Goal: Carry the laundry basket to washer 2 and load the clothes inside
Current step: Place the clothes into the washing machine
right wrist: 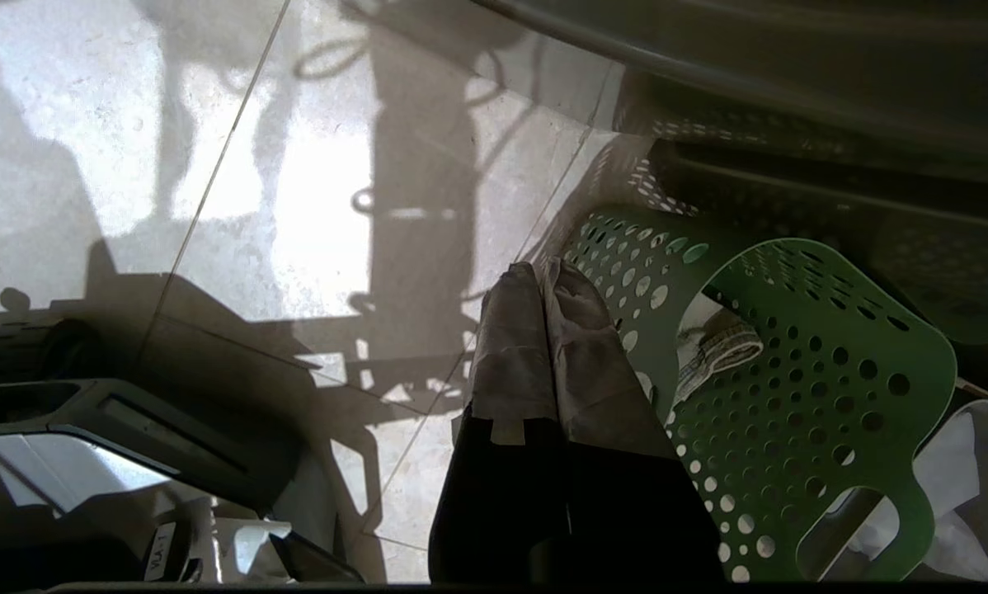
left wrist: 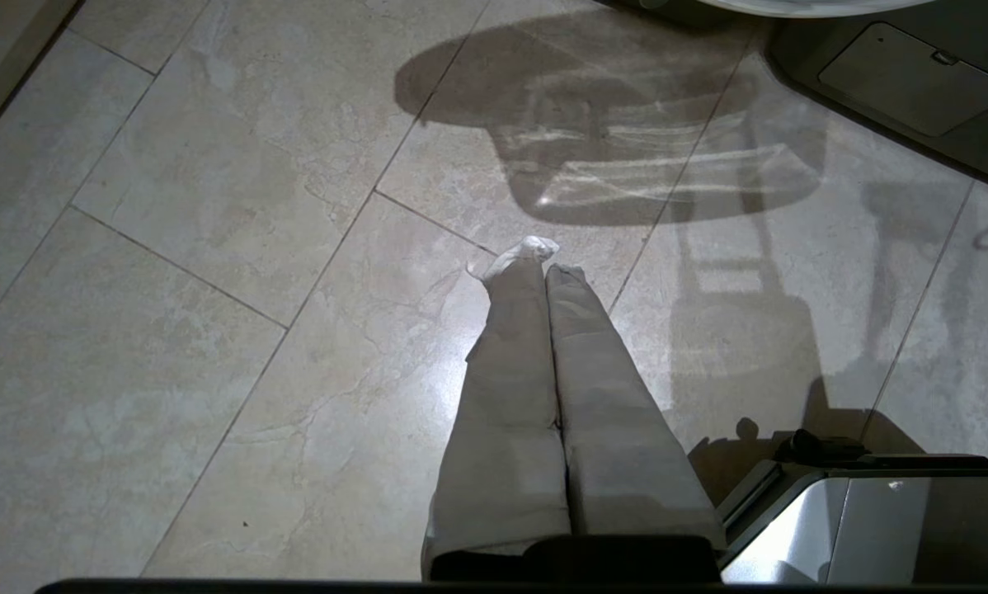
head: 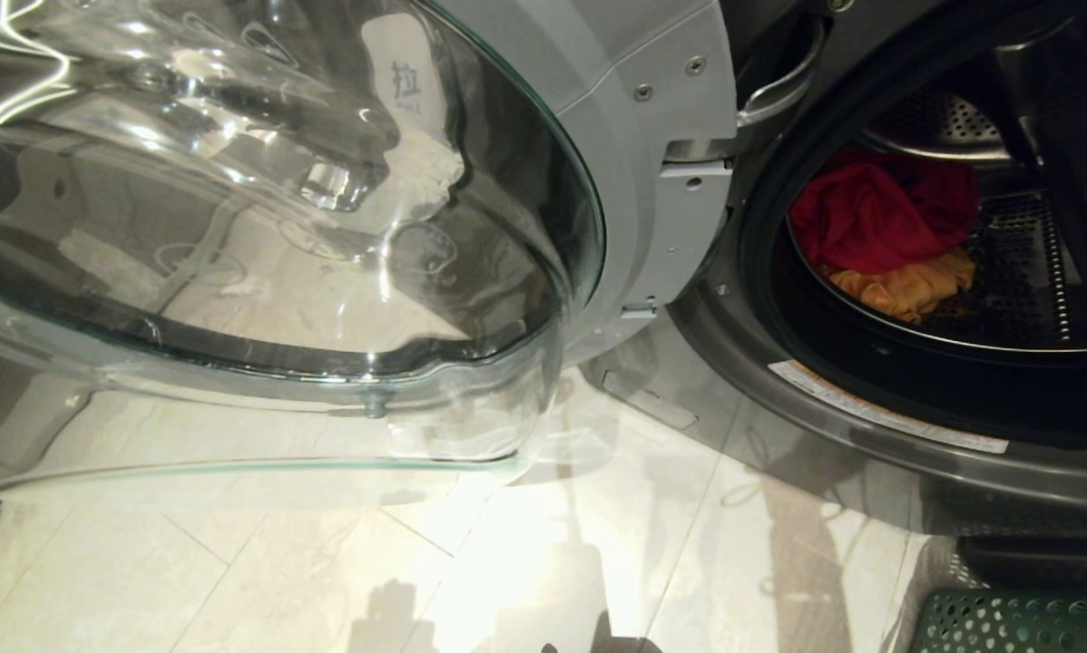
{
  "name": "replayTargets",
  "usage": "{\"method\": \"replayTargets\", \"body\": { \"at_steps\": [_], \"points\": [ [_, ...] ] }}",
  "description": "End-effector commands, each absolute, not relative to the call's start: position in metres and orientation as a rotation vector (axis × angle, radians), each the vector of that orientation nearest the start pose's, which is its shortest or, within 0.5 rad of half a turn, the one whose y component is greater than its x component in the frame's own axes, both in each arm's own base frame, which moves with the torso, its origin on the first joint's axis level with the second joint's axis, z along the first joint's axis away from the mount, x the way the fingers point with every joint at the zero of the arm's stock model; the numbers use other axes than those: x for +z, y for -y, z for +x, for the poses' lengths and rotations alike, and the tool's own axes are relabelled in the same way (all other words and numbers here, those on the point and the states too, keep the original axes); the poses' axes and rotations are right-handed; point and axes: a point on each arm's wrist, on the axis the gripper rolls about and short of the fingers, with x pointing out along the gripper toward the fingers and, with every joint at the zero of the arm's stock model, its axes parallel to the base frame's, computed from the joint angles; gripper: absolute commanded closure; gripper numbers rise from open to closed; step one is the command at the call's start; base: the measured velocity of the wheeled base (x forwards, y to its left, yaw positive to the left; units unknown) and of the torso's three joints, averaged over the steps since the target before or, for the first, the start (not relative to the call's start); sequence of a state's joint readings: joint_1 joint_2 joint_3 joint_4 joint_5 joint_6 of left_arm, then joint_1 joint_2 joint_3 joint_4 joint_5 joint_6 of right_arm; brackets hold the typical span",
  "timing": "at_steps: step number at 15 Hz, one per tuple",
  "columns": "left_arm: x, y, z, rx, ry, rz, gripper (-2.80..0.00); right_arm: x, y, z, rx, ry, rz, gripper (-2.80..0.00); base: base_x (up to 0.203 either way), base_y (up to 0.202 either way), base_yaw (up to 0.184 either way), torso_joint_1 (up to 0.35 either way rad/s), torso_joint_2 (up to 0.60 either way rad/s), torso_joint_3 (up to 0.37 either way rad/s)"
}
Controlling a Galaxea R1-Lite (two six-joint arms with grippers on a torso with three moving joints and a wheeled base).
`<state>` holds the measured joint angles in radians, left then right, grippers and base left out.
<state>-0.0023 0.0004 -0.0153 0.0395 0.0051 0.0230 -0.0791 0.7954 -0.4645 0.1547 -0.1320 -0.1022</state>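
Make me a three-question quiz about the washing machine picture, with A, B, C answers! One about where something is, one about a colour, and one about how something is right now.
1. Where is the red garment?
A. On the floor
B. Inside the washer drum
C. In the green laundry basket

2. What colour is the garment lying just under the red one?
A. Orange
B. Blue
C. White

3. How is the washer door right now?
A. Shut tight
B. Taken off and lying flat on the floor
C. Swung open

Answers:
1. B, the red garment sits in the drum behind the open porthole.
2. A, an orange garment pokes out below the red one.
3. C, the glass door stands swung out to the side, leaving the drum uncovered.
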Motion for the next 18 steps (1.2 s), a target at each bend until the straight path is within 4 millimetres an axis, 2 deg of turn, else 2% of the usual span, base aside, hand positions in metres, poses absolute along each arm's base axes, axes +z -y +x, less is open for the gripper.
{"method": "replayTargets", "body": {
  "at_steps": [1,5,13,15,18],
  "points": [
    [0.076,0.0,-0.024,0.003,-0.025,0.023,0.0,0.172,0.008,0.069,-0.183,-0.533,-0.107,0.0,0.0,0.0,0.0,0.0,0.0,0.0],
    [0.076,0.0,-0.024,0.003,-0.025,0.023,0.0,0.161,0.012,0.069,-0.259,-0.574,-0.012,0.0,0.0,0.0,0.0,0.0,0.0,0.0],
    [0.076,0.0,-0.024,0.001,-0.025,0.023,0.0,0.165,0.04,0.069,-0.667,-0.592,0.14,0.0,0.0,0.0,0.0,0.0,0.0,0.0],
    [0.076,0.0,-0.024,0.001,-0.025,0.023,0.0,0.159,0.039,0.068,-0.646,-0.616,0.128,0.0,0.0,0.0,0.0,0.0,0.0,0.0],
    [0.076,0.0,-0.024,0.003,-0.025,0.023,0.0,0.158,0.032,0.073,-0.479,-0.604,0.024,0.0,0.0,0.0,0.0,0.0,0.0,0.0]
  ]
}}
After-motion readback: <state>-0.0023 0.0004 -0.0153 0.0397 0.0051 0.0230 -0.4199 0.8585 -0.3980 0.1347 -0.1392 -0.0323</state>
